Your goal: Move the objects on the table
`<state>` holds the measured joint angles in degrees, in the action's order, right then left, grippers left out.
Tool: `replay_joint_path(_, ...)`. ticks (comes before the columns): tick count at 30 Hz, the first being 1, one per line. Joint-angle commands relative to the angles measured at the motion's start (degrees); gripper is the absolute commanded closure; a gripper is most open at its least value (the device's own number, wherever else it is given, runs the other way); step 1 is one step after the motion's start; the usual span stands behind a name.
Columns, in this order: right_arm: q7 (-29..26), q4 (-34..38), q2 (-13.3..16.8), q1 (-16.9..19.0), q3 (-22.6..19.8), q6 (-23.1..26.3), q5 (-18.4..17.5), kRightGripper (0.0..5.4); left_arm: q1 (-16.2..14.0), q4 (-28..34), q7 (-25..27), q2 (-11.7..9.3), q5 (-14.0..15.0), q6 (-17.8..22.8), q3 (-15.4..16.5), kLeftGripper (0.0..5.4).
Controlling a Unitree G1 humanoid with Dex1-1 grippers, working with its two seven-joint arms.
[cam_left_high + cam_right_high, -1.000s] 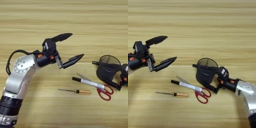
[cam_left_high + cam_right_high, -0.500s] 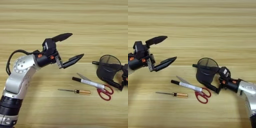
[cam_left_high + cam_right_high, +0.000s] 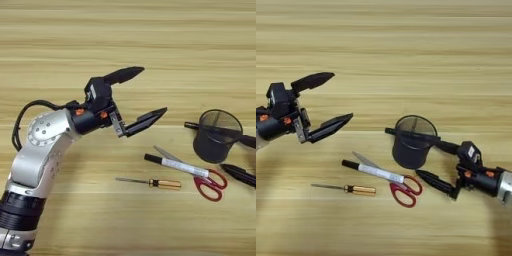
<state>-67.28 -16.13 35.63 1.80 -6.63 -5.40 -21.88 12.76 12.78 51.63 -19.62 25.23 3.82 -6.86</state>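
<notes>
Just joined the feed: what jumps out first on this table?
The left hand hangs wide open above the table's middle left. At right, the right hand straddles the black mesh pen cup, one finger across its rim. In front lie red-handled scissors, a marker and a small screwdriver.

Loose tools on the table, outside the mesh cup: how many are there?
3. The red-handled scissors lie below the cup, the white marker rests across their blades, and the screwdriver lies left of both. Anything inside the cup may be hidden.
</notes>
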Motion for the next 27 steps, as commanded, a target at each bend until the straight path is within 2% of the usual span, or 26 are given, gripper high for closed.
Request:
replay_joint_path(1, -2.2, 1.9, 2.1, 1.2, -2.2, -0.1, -1.9, 0.04, 1.0, -0.8, 0.3, -0.5, -0.7, -1.0, 0.4, 0.00)
replay_joint_path(12, -5.7, 5.4, 4.2, 2.0, -7.1, 1.4, -7.1, 0.04, 1.6, -2.7, 0.6, -0.6, -1.7, -2.7, -0.2, 0.00)
replay_joint_path(14, -6.1, 6.8, 3.9, 2.2, -8.2, 2.2, -9.1, 0.04, 1.5, -2.7, 0.6, -0.5, -1.7, -2.8, -0.2, 0.00)
replay_joint_path(16, -6.2, 8.9, 3.0, 1.8, -9.8, 4.1, -12.7, 0.04, 1.5, -2.8, 0.5, -0.5, -1.8, -3.0, -0.2, 0.00)
replay_joint_path(19, -4.3, 13.0, 1.0, 0.1, -12.7, 8.4, -20.0, 0.04, 1.4, -2.8, 0.3, -0.4, -2.1, -3.3, -0.2, 0.00)
replay_joint_path(22, -1.1, 17.2, -0.7, -1.5, -14.3, 10.9, -24.6, 0.04, 1.3, -2.6, 0.2, -0.3, -2.1, -3.3, -0.1, 0.00)
replay_joint_path(25, 3.0, 20.0, -2.1, -3.1, -15.0, 12.2, -26.1, 0.04, 1.1, -2.5, 0.0, -0.2, -2.1, -3.4, -0.1, 0.00)
replay_joint_path(27, 7.8, 21.4, -3.1, -5.0, -14.4, 12.4, -24.1, 0.04, 0.9, -2.2, -0.1, -0.2, -2.0, -3.5, -0.1, 0.00)
